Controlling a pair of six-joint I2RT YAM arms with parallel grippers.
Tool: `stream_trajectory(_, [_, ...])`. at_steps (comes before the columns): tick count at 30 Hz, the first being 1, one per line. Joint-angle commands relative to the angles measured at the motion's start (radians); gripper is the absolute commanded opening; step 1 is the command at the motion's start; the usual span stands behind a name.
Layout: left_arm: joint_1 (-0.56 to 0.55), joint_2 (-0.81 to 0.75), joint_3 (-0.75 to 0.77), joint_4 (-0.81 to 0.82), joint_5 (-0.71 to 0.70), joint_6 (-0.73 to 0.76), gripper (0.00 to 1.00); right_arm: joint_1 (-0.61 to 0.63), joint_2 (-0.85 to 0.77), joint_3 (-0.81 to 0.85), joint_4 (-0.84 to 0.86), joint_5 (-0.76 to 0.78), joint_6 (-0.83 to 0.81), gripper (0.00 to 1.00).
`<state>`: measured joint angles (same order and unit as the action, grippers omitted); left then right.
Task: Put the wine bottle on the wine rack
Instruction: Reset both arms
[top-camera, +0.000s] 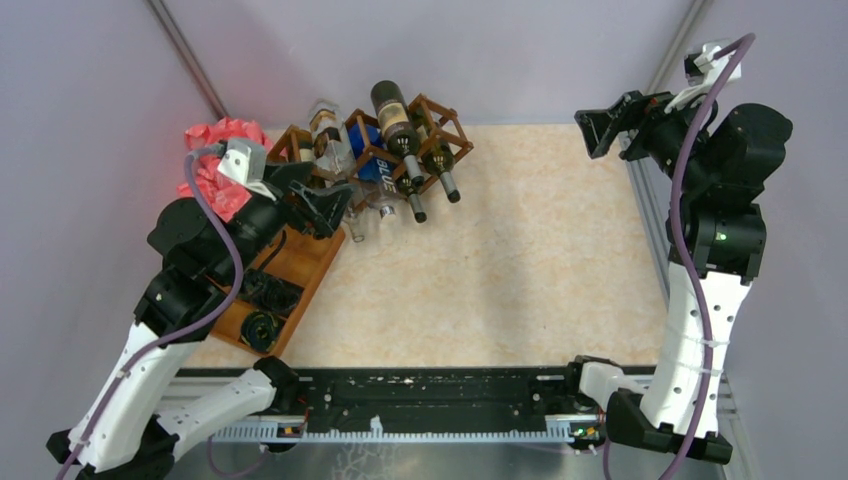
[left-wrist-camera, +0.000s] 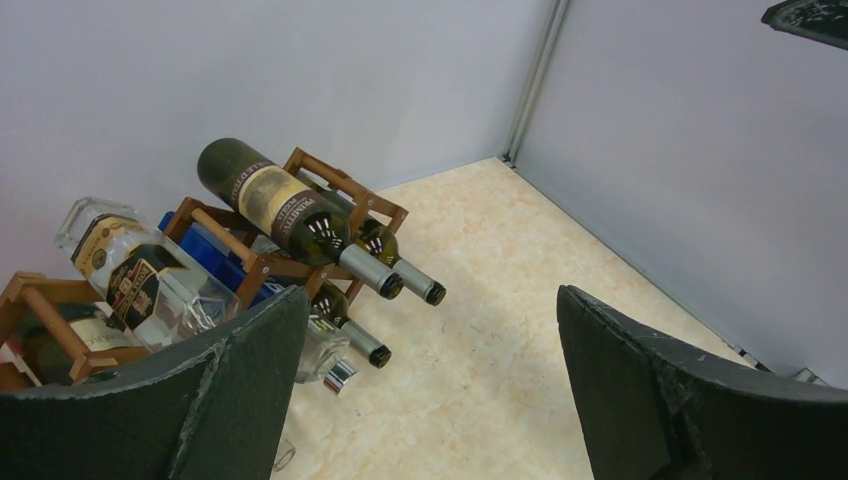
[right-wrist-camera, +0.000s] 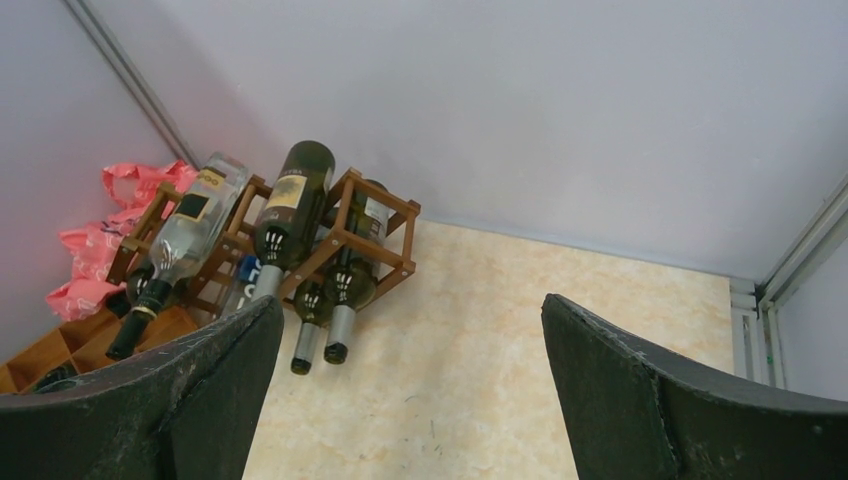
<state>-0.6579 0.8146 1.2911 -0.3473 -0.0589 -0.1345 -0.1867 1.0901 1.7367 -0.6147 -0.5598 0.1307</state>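
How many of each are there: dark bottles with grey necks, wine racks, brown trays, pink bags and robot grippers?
dark bottles with grey necks: 3
wine rack: 1
brown tray: 1
pink bag: 1
grippers: 2, left gripper and right gripper, both open
Total: 8

Glossy glass wine bottle (left-wrist-camera: 272, 205), smooth wooden wine rack (left-wrist-camera: 230, 240)

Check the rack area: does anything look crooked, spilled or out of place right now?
Nothing looks spilled or broken. Two bottles lie on top of the wine rack rather than inside its cells: the dark wine bottle in the upper notch and a clear bottle in the notch to the left. Crumpled pink plastic sits in the far-left corner.
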Motion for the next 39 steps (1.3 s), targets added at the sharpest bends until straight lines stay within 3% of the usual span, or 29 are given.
stream_trajectory(1, [0.006,0.007,-0.004,0.060,0.051,-0.030,0.99,-0.007,-0.001,0.018,0.044,0.018,-0.013,0.99])
stream_trajectory(16, [0.007,0.076,0.147,0.056,0.132,-0.030,0.99,-0.007,0.022,0.092,0.062,0.052,-0.013,0.99])
stream_trajectory(39, [0.006,0.031,0.153,-0.007,0.095,-0.034,0.99,-0.007,-0.026,0.053,0.090,0.101,-0.005,0.99])
